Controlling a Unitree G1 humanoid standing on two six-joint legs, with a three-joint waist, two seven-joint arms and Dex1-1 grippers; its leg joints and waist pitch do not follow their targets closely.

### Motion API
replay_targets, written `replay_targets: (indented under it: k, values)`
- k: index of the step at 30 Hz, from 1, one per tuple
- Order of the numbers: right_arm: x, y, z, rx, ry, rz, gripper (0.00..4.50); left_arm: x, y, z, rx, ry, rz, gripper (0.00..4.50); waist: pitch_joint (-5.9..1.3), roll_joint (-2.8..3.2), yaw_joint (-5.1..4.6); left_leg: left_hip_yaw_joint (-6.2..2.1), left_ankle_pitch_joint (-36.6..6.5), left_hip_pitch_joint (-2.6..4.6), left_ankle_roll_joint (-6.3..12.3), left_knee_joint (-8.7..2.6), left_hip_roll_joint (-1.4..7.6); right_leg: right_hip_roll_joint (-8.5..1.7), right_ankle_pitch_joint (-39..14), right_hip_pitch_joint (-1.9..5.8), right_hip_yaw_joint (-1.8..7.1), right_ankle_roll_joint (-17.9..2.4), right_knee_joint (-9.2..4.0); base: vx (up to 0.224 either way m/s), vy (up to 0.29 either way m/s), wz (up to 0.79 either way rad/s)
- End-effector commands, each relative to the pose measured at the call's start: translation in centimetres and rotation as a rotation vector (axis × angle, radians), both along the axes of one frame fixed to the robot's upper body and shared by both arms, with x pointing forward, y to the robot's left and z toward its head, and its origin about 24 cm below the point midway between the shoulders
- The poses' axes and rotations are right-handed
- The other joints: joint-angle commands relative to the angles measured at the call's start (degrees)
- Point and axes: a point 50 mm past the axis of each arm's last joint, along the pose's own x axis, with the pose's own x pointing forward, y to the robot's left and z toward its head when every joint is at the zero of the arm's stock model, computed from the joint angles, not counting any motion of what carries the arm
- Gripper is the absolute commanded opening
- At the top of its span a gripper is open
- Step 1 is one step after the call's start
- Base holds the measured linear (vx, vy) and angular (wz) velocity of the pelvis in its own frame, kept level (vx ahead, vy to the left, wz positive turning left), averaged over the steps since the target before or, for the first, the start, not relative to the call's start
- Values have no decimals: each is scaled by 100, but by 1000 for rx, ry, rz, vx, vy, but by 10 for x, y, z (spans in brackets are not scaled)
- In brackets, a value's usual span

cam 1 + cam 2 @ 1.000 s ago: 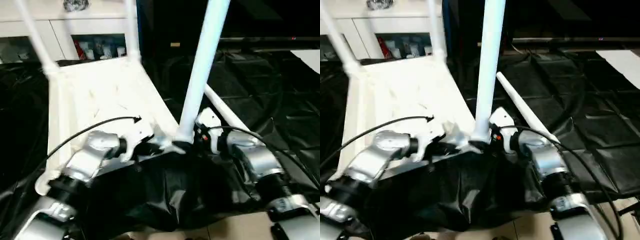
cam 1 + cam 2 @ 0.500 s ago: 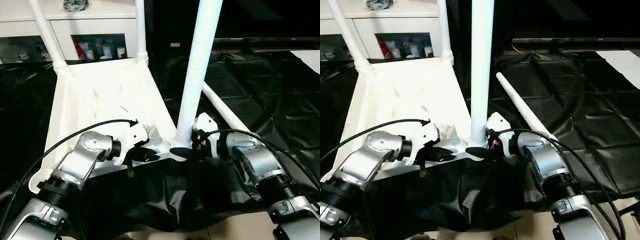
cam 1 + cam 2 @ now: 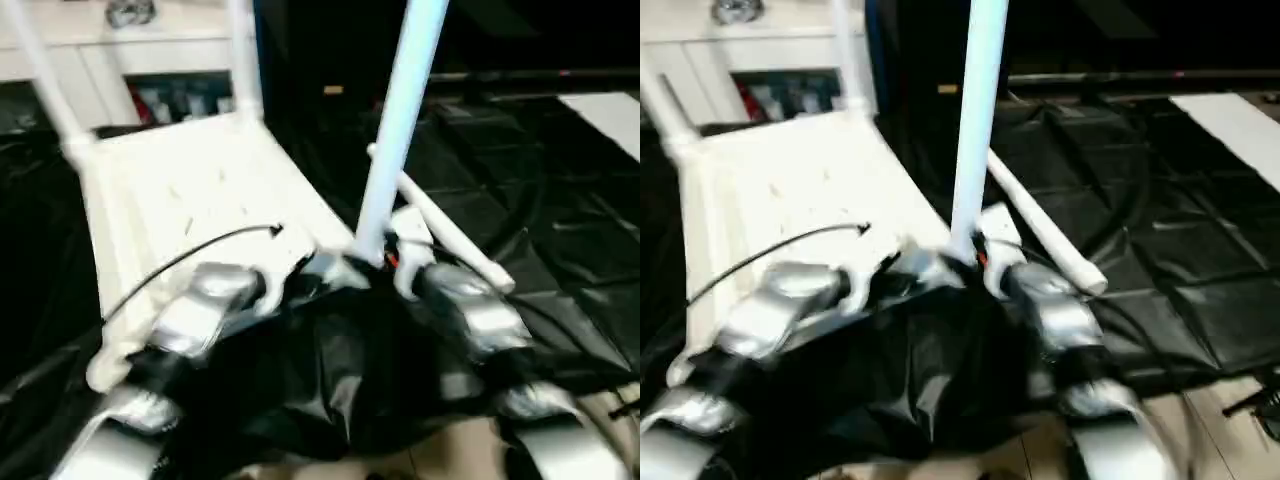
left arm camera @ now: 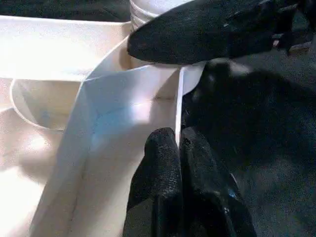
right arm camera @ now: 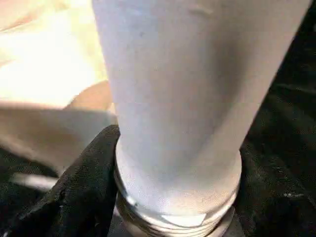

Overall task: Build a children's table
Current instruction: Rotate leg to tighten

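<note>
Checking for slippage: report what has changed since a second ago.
Nothing visibly moved; only the head camera swung. The right gripper still clamps the upright leg at its socket, the left gripper still pinches the table top's rim, the spare leg lies where it was.

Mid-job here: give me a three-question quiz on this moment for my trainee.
1. True or false: the spare leg lying on the black sheet is already fitted to the table top.
2. How many legs stand upright on the table top? A) one B) two C) three
3. Fill in: the right jaws clasp the ___ of the near upright leg.
Key: 1 false; 2 C; 3 base.
</note>
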Motion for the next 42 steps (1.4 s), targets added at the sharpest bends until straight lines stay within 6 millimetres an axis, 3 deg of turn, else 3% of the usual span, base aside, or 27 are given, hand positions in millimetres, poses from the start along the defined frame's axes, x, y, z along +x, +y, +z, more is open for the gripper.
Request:
replay_targets:
  k: [1, 5, 6, 7, 11, 12, 14, 20, 27, 29, 34, 35, 42]
  values:
    - [-8, 36, -11, 36, 61, 40, 275, 10, -20, 20, -52, -76, 42, 0, -402, 0, 22, 56, -762, -75, 167, -401, 34, -287, -1754, 398, 274, -885, -468, 0, 0, 0]
    - [-9, 50, -9, 49, 35, 85, 275, 8, -31, 22, -78, -82, 7, 0, -423, -4, 32, 60, -623, -82, 309, -384, 38, -289, -1330, 413, 286, -997, -424, 0, 0, 0]
    - [-10, 50, -9, 51, 35, 89, 331, 8, -31, 22, -78, -83, 5, 0, -426, -18, 29, 62, -598, -87, 332, -383, 35, -286, -1270, 420, 286, -1018, -418, 0, 0, 0]
    - [-10, 52, -9, 62, 37, 103, 345, 8, -32, 23, -79, -84, -1, 0, -421, -13, 30, 63, -564, -88, 371, -382, 36, -283, -1201, 421, 286, -1055, -408, 0, 0, 0]
    - [-10, 47, -5, 85, 34, 159, 365, 3, -28, 22, -63, -97, -78, 0, -402, -8, 23, 63, -741, -76, 405, -393, 40, -292, -1466, 416, 278, -1033, -448, 0, 0, 0]
    - [-10, 45, -5, 74, 27, 172, 390, 1, -27, 22, -60, -102, -104, 0, -403, -9, 4, 55, -767, -93, 394, -398, 40, -297, -1518, 428, 281, -1006, -443, 0, 0, 0]
    - [-9, 37, -4, 41, 9, 209, 398, -1, -22, 20, -48, -100, -124, 0, -411, 12, -6, 50, -761, -79, 394, -392, 51, -291, -1415, 423, 282, -1050, -432, 0, 0, 0]
    - [-12, 11, 4, -14, -27, 361, 398, -5, -6, 19, -38, -87, -194, 0, -420, 0, 23, 60, -619, -84, 518, -374, 61, -289, -1068, 436, 292, -1216, -388, 0, 0, 0]
    - [-23, -11, 13, -17, -15, 566, 398, -22, 9, 20, -39, -51, -375, 0, -397, 11, 94, 70, -799, -52, 545, -389, 92, -288, -1289, 405, 299, -1222, -404, 0, 0, 0]
    - [-26, -15, 15, -24, -8, 606, 398, -26, 12, 18, -31, -37, -408, 0, -396, 21, 157, 76, -797, -36, 503, -395, 109, -286, -1321, 388, 305, -1195, -406, 0, 0, 0]
    - [-32, -20, 16, -45, 24, 694, 360, -31, 19, 15, -10, -3, -454, 0, -398, 12, 205, 71, -795, -39, 412, -404, 106, -292, -1351, 401, 308, -1160, -400, 0, 0, 0]
    - [-33, -20, 16, -55, 27, 705, 348, -32, 21, 14, -5, 2, -460, 0, -398, -34, 209, 81, -739, -49, 427, -400, 99, -283, -1298, 401, 307, -1142, -400, 0, 0, 0]
    - [-36, -18, 15, -61, 36, 732, 284, -36, 25, 12, 5, 16, -478, 0, -397, -24, 229, 71, -719, -47, 380, -405, 95, -296, -1492, 398, 306, -1053, -402, 0, 0, 0]
